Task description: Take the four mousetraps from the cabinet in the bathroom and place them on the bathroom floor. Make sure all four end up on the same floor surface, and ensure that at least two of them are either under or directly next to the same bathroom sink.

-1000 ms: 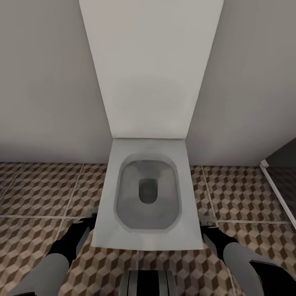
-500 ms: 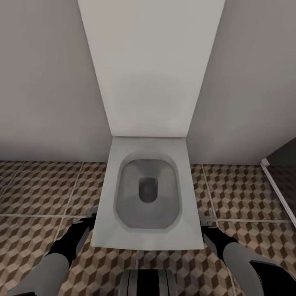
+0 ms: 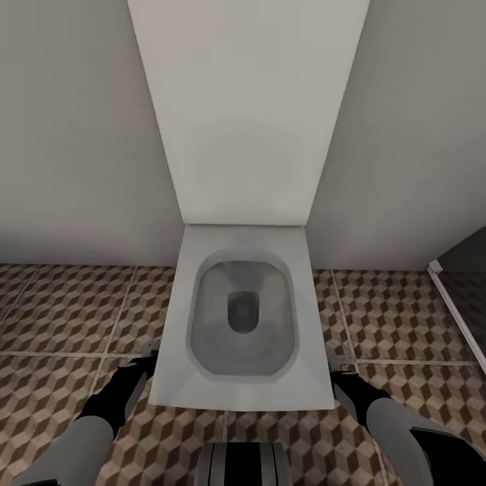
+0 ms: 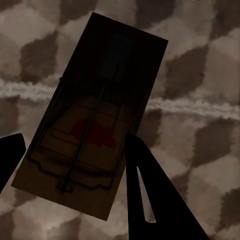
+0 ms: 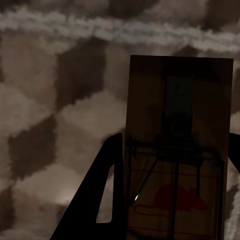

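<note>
Facing the toilet (image 3: pixel 243 324), each gripper clamps 1 mousetrap: left gripper (image 4: pixel 75 165) on a trap (image 4: pixel 95 115), right gripper (image 5: pixel 172 185) on another (image 5: pixel 177 150), carried low above the floor (image 3: pixel 61 310), likely for setting down.

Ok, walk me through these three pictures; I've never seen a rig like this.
This is a simulated two-armed wheeled robot. The big picture comes from its head camera, looking down at a white toilet on the cube-patterned bathroom floor, with its left arm and right arm on either side. The other two come from cameras near each wrist. The left one shows a mousetrap between the dark fingers. The right one shows another mousetrap beside its fingers. Both look gripped above the tiles.
</note>
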Available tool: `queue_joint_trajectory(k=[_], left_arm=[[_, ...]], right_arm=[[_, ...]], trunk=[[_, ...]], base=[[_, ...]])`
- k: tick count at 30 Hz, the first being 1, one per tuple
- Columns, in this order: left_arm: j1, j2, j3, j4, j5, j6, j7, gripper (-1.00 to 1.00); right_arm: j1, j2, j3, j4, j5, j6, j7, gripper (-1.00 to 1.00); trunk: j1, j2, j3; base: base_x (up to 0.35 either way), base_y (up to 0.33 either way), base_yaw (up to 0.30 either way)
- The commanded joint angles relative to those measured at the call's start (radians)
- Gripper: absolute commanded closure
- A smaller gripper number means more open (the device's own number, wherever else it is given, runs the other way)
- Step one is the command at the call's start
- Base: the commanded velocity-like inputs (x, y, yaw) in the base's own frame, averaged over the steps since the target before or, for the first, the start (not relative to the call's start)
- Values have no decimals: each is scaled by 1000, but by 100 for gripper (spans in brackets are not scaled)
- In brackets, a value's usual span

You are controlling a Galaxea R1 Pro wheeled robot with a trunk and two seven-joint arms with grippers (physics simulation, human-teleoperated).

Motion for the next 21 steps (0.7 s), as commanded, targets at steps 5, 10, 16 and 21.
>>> queue_joint_trajectory(k=[5,10,16,21], left_arm=[[0,0,3,-2,-8,3,-1,100],[0,-1,3,-2,-8,2,-1,100],[0,-1,3,-2,-8,2,-1,100],[0,0,3,-2,-8,2,-1,100]], right_arm=[[0,0,-8,-2,10,2,-1,100],[0,0,-8,-2,11,0,-1,100],[0,1,-8,-2,11,-3,-1,100],[0,1,-8,-2,11,-5,-1,100]], trunk=[[0,0,-1],[1,-1,-8],[3,-2,-32],[5,-3,-47]], base=[[0,0,0],[0,0,0],[0,0,0],[0,0,0]])
